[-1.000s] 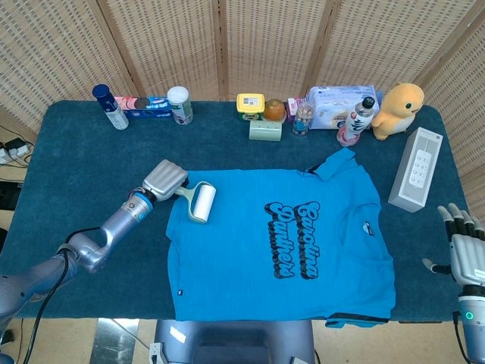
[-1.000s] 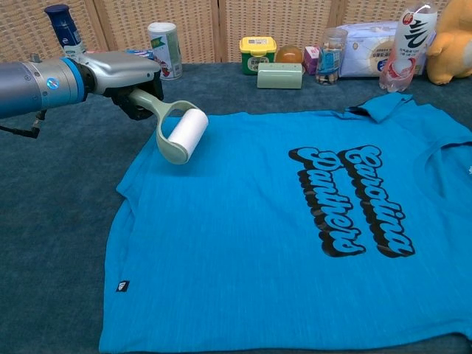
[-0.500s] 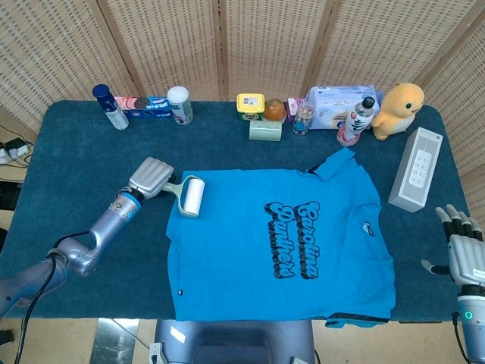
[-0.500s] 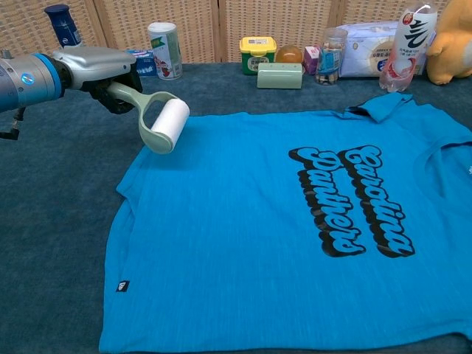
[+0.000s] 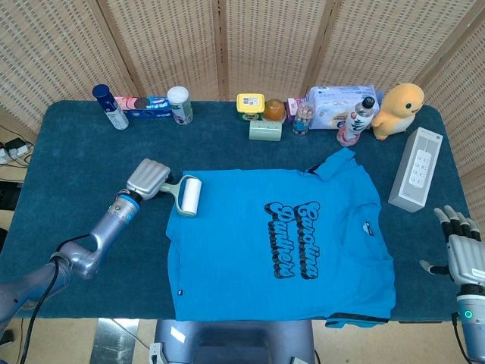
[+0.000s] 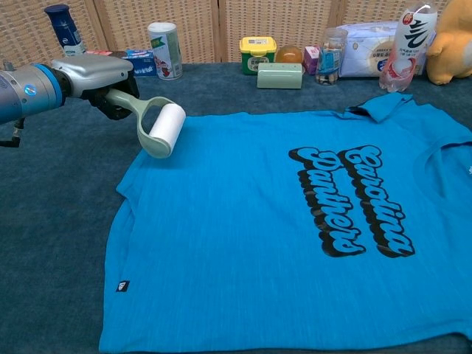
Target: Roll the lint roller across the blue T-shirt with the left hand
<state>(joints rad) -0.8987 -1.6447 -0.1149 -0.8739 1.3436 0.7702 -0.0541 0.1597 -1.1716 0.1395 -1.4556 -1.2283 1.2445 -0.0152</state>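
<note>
A blue T-shirt point(image 5: 280, 243) point(image 6: 280, 236) with black lettering lies flat on the dark blue table. My left hand point(image 5: 148, 179) point(image 6: 92, 77) grips the pale green handle of the lint roller point(image 5: 188, 196) point(image 6: 164, 129). The white roll lies at the shirt's upper left corner, on the hem edge. My right hand point(image 5: 460, 246) hovers at the table's right front edge with its fingers spread and nothing in it; only the head view shows it.
Along the back edge stand bottles point(image 5: 111, 107), a white can point(image 5: 179, 105), a yellow tub point(image 5: 251, 105), a green box point(image 5: 265, 130), a tissue pack point(image 5: 333, 105) and a yellow plush point(image 5: 399, 110). A white box point(image 5: 416, 168) lies right of the shirt.
My left hand has drawn the lint roller back to the left, from further in on the shirt to its upper left edge. The right hand has barely shifted.
</note>
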